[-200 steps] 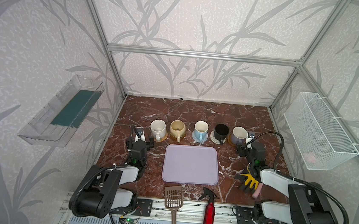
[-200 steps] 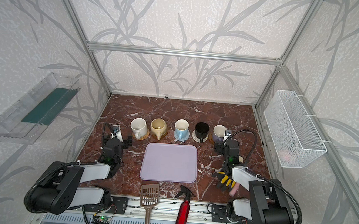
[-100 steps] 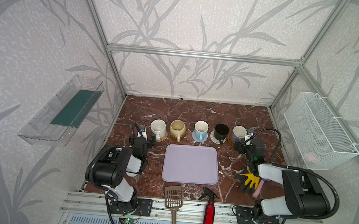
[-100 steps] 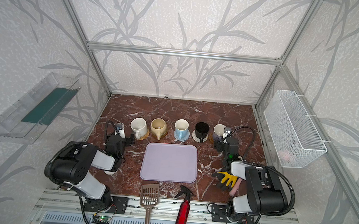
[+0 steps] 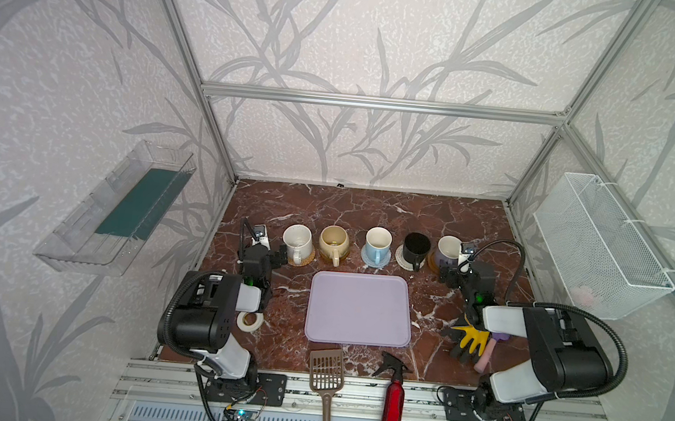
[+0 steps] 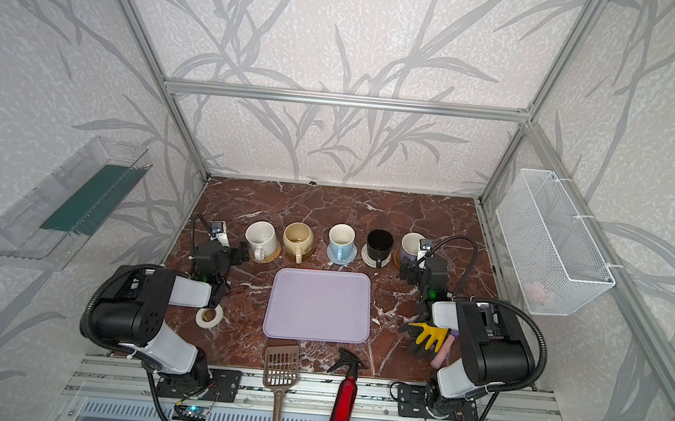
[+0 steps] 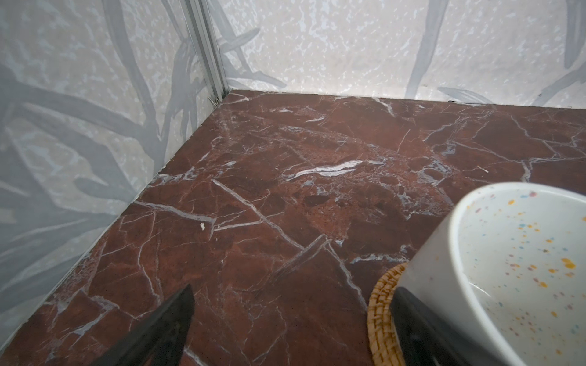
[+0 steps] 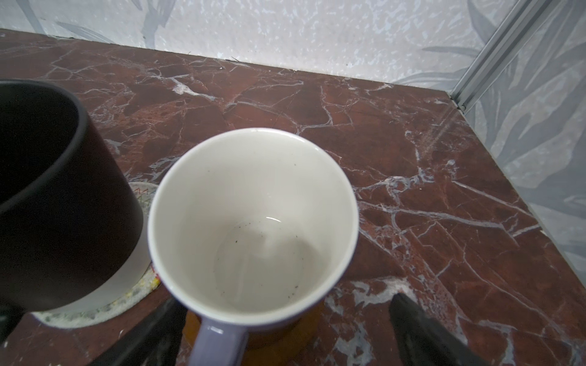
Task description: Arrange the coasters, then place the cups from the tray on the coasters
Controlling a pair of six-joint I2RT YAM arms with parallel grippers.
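My left hand [image 7: 291, 317] hangs open-jawed just beside the white cup [image 7: 507, 269] on its rattan coaster [image 7: 382, 304]. My right hand [image 8: 285, 320] is spread wide around the handle of the lavender cup [image 8: 253, 206], gripping nothing. All five cups [image 5: 378, 240] stand on coasters [image 5: 375, 260] behind the tray [image 5: 359, 305].

Under lavender mug [image 8: 253, 215], amber coaster [image 8: 282, 339] mostly hidden, white mug [image 7: 507, 269] cropped at edge, black mug [image 8: 63, 190] likewise

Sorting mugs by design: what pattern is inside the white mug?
The white mug has orange and blue speckles inside; clearest in the left wrist view.
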